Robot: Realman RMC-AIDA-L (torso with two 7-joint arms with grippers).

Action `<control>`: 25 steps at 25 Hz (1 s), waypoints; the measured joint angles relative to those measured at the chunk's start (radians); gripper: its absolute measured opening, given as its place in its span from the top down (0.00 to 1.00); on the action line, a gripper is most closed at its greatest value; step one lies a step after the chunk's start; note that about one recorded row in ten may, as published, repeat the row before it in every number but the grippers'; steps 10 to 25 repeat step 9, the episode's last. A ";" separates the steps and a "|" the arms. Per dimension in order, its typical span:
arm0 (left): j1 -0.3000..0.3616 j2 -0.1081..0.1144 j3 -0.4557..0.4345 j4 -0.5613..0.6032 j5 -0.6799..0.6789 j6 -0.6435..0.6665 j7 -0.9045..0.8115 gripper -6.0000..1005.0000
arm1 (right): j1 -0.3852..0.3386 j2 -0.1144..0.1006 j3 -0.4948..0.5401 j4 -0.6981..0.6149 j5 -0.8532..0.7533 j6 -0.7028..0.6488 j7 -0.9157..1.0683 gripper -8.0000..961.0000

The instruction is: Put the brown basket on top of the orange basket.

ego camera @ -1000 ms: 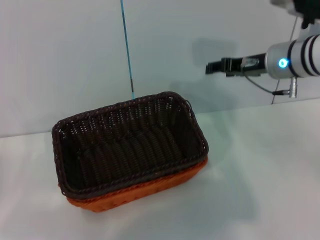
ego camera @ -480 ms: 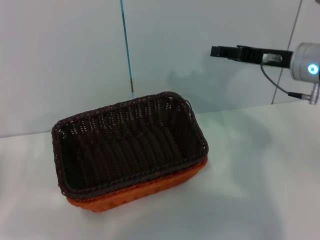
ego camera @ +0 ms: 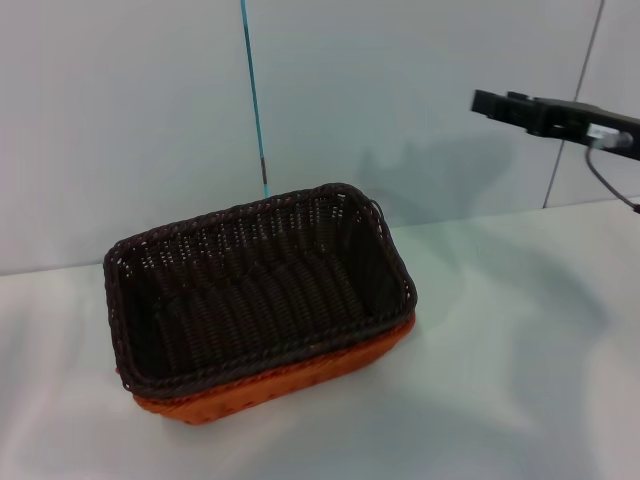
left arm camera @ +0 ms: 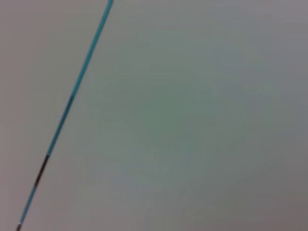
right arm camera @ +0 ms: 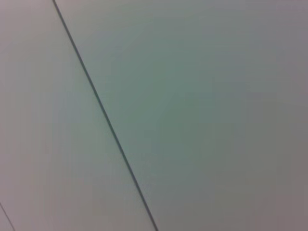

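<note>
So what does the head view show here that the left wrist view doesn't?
Only the head view shows the brown basket nested in the orange basket on the white table, plus the right pincer raised against the wall, apart from both baskets. Only the left wrist view gives a close look at bare wall, with no baskets or pincer in it. Both share the thin blue line running down the wall.
</note>
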 joint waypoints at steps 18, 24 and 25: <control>-0.014 -0.006 -0.001 0.068 -0.068 -0.007 0.060 0.15 | -0.020 0.000 0.071 -0.084 0.005 0.031 -0.164 0.34; -0.014 -0.006 -0.001 0.068 -0.068 -0.007 0.060 0.15 | -0.020 0.000 0.071 -0.084 0.005 0.031 -0.164 0.34; -0.014 -0.006 -0.001 0.068 -0.068 -0.007 0.060 0.15 | -0.020 0.000 0.071 -0.084 0.005 0.031 -0.164 0.34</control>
